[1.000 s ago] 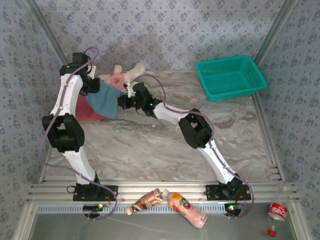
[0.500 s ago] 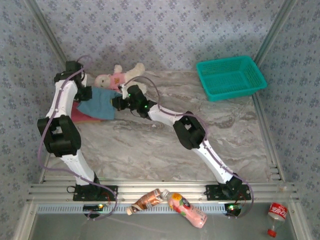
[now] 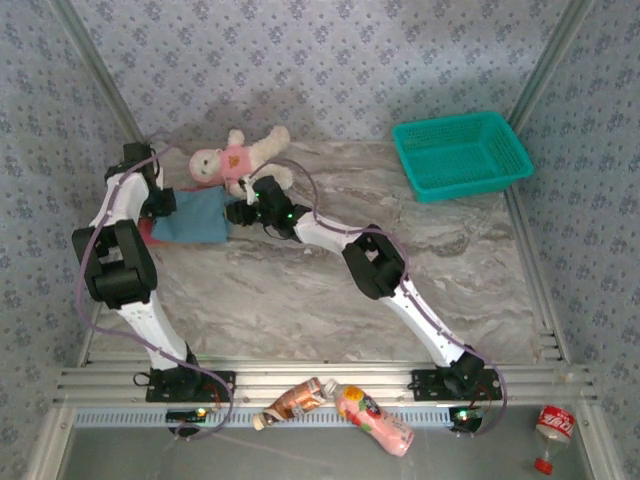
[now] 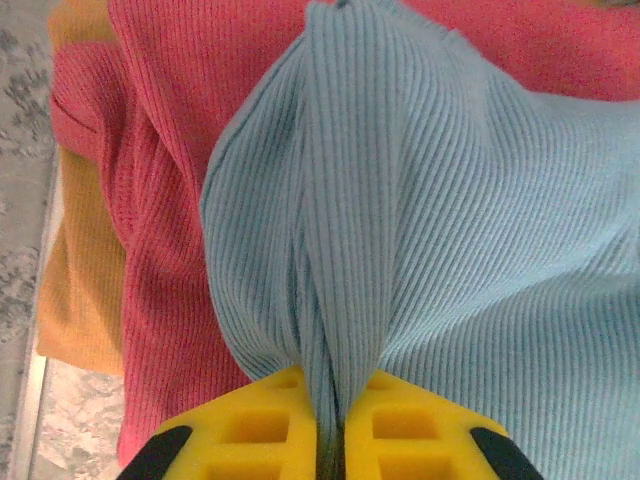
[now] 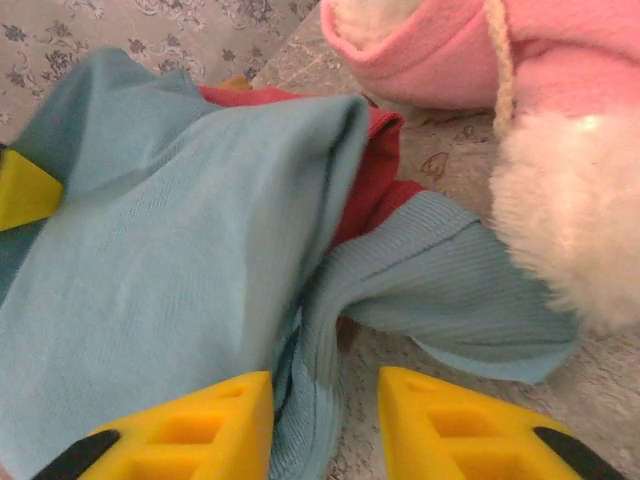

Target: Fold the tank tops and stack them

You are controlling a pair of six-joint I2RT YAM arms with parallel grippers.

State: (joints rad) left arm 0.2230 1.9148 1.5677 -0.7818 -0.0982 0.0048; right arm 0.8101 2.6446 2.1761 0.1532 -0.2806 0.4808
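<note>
Far left on the marble table [image 3: 300, 290], the dusty blue tank top [image 3: 195, 216] lies over the dark red top [image 4: 170, 200] and tan top [image 4: 85, 250]. The left gripper [image 4: 332, 390] pinches its fold tight; the right gripper [image 5: 325, 400] stands parted around loose blue cloth.

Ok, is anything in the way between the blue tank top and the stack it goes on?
Nothing visible. The blue tank top already lies straight on the red one, pinched by the left fingers. The plush doll sits close beside it.
</note>
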